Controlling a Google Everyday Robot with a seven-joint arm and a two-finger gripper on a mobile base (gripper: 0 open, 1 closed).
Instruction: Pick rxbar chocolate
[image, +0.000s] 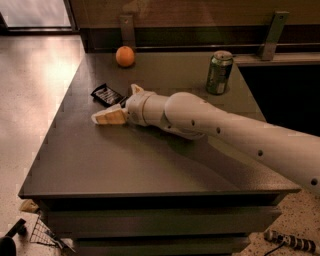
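Note:
The rxbar chocolate (106, 94) is a small flat black bar with white lettering, lying on the dark grey table (150, 165) at the left rear. My gripper (114, 104) reaches in from the right on a long white arm and sits low over the table, right beside the bar. Its fingers are spread open: one tan finger (107, 118) lies in front of the bar, the other (136, 89) points up behind it to the right. The bar lies flat on the table, near the gap between them, and nothing is gripped.
An orange fruit (125, 56) sits at the table's back left. A green drink can (219, 72) stands at the back right. A wall with metal brackets (272, 35) runs behind the table. The table's left edge drops to a light floor (30, 100).

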